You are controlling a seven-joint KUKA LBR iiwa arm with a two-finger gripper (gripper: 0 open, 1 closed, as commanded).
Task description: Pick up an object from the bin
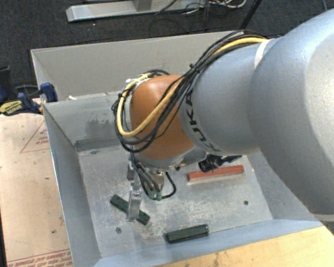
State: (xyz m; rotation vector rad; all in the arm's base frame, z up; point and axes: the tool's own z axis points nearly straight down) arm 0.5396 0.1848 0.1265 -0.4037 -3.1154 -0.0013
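Dark green flat strip [117, 202], lying aslant on the floor in the left half of the bin [72, 192], one end toward the left wall, the other toward the front. Crossed at its middle by the tip of the gripper [134, 205], down at floor level and touching or all but touching the strip; hard to say which. Cannot tell how the jaws stand, whether open, closed or clamped on the strip: too much masked from above by the gripper's own body and wiring. Just above the tip, the arm's rounded orange cover [156, 122], looped with yellow and black cables [128, 113], and behind that the thick grey arm [275, 114], reaching in from the right and covering much of the bin's right side. Near the front wall, well apart from the strip, a second dark bar [186, 234], lying flat and almost parallel to that wall. To the right of the gripper, partly under the arm, a reddish-orange flat bar [217, 173], lying level across the floor. Among these three, grey speckled floor.
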